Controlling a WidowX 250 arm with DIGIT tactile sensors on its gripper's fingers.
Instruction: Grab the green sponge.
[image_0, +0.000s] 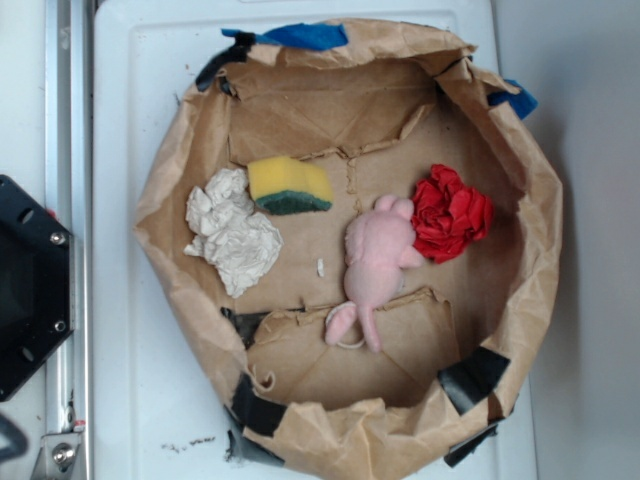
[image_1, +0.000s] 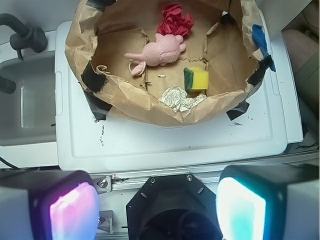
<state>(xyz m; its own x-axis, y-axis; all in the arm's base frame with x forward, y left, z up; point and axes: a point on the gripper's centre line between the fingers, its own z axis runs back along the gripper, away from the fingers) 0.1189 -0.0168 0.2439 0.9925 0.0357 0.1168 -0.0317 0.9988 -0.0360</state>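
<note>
The sponge (image_0: 289, 186) lies on the floor of the paper bowl (image_0: 530, 190), in the upper left part of the bowl in the exterior view, yellow foam up and its green layer facing the bowl's middle. Its long axis runs left to right in that frame. The paper wad (image_0: 233, 240) sits just below and left of it, touching or nearly so.

In the wrist view the sponge (image_1: 196, 79) appears right of centre and well up the frame, far ahead of the gripper (image_1: 157, 210), whose pads (image_1: 73, 210) stand wide apart at the bottom edge, released and empty. The coming move looks like a long reach forward and over the near wall.

Also in the bowl: a pink toy (image_0: 375, 265) at centre and a red cloth (image_0: 451, 213) to its right, both apart from the sponge.
</note>
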